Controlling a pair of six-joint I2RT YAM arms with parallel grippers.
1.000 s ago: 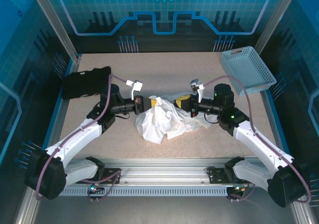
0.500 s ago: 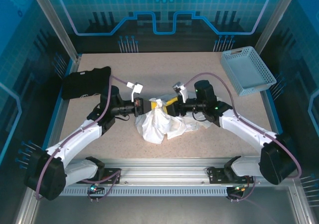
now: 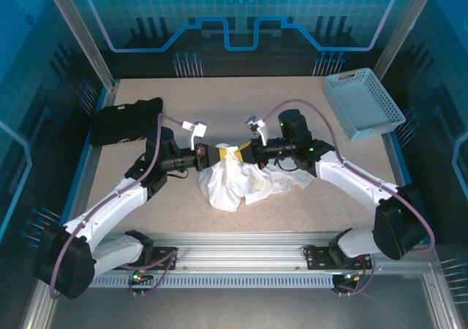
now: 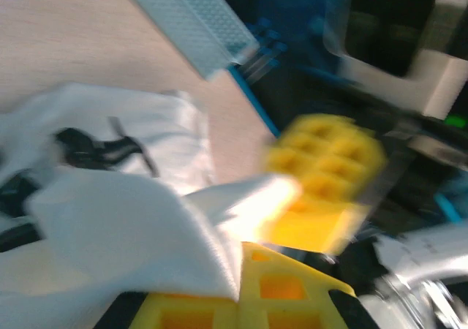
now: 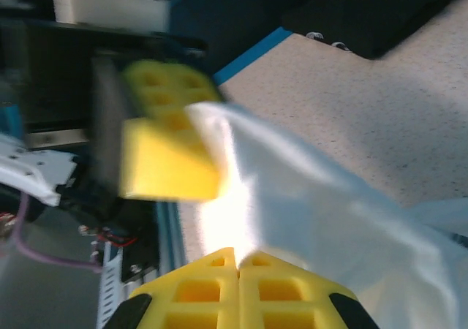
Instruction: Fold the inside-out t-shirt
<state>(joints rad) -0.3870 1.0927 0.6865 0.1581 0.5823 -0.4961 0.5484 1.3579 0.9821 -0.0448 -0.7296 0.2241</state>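
Note:
The inside-out t-shirt (image 3: 245,181) is a crumpled white heap in the middle of the table, with one part pulled up into a peak. My left gripper (image 3: 219,155) comes in from the left and is shut on that peak. My right gripper (image 3: 241,152) meets it from the right and is shut on the same raised cloth. In the left wrist view my yellow fingers (image 4: 292,289) pinch white cloth (image 4: 117,227), with a dark label (image 4: 88,146) on the shirt behind. In the right wrist view the cloth (image 5: 329,212) runs into my shut gripper (image 5: 238,259).
A black folded garment (image 3: 124,120) lies at the back left of the table. A light blue basket (image 3: 363,102) stands at the back right. The two gripper heads are almost touching over the shirt. Bare tabletop (image 3: 241,102) lies behind them.
My right arm has swung left across the shirt and its gripper opened, then shut on the raised peak next to my left gripper. The left arm has hardly moved.

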